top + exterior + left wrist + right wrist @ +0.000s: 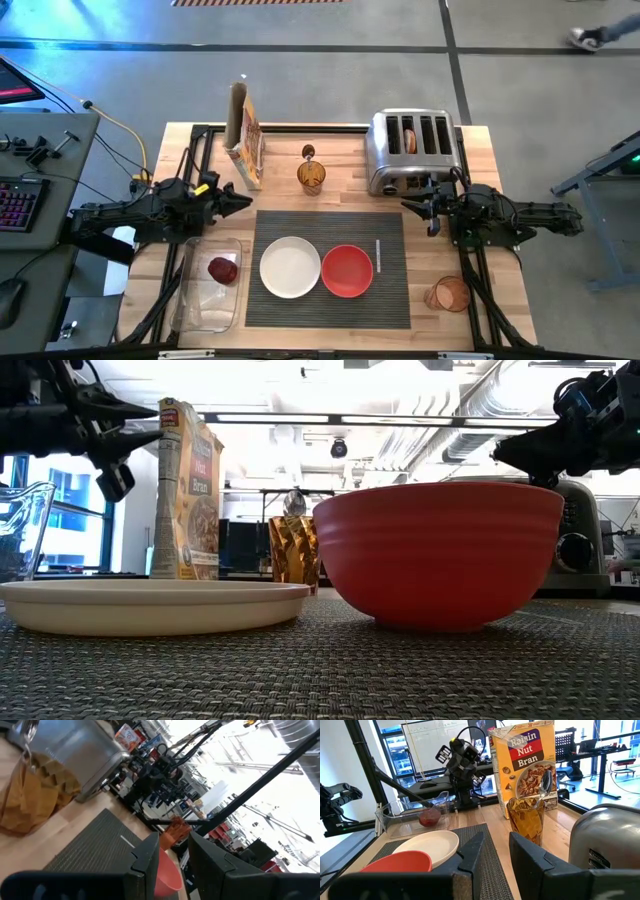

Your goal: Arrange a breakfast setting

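Dark red fruit [222,268] sits in the clear tray [196,313] beside the mat [385,290] — looks soft and slippery, so pinch it gently round the middle; left pincer [240,200] and right pincer [412,206] both hover released, empty.

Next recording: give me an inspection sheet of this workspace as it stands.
Surface: wooden table with ribbed mat at the centre.
Job's things: white plate and red bowl side by side on the mat; red fruit in the clear tray; bagel half in the toaster; spoon standing in the amber glass.
Clutter: cereal box; second amber glass standing upright.
Grippers: left gripper and right gripper raised, jaws open, empty.
Cables: yellow cable beyond the left edge.
Surroundings: keyboard; a person's shoe.
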